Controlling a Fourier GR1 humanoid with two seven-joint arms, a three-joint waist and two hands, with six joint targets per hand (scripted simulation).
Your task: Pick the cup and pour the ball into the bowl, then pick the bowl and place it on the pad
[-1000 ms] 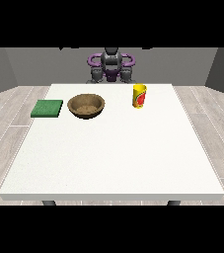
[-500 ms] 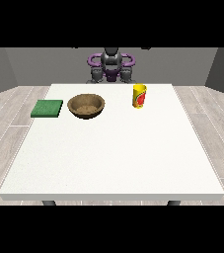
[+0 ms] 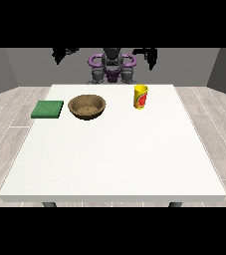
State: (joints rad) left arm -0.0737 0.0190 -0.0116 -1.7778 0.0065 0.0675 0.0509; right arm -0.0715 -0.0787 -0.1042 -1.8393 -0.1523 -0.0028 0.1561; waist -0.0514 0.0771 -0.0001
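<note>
Robot [image 3: 111, 67] at the far edge of a white table [image 3: 114, 154], torso dark grey with purple at the shoulders, both arms raised high and out to the sides, well above the tabletop. Hand at the view's left [image 3: 64, 52] hangs dark against the grey wall, up near the top of the scene; hand at the view's right [image 3: 149, 54] likewise, a little lower and closer to the shoulder. Both are too small and dark to read: cannot tell whether the fingers of either are straight or curled, but neither has anything in it and neither is near any object. Yellow cup [image 3: 141, 96] with a red mark on its side stands upright on the far half of the table, right of centre, untouched. Whether a ball sits inside the cup cannot be seen from this angle. Brown bowl [image 3: 87, 106] sits upright left of centre, roughly level with the cup and well apart from it; its inside looks speckled tan, with no ball visible in it. Green square pad [image 3: 48, 109] lies flat near the table's left edge, just beside the bowl but not touching it. Bowl lies between pad and cup. Floor [image 3: 10, 124] around the table is pale grey planking.
</note>
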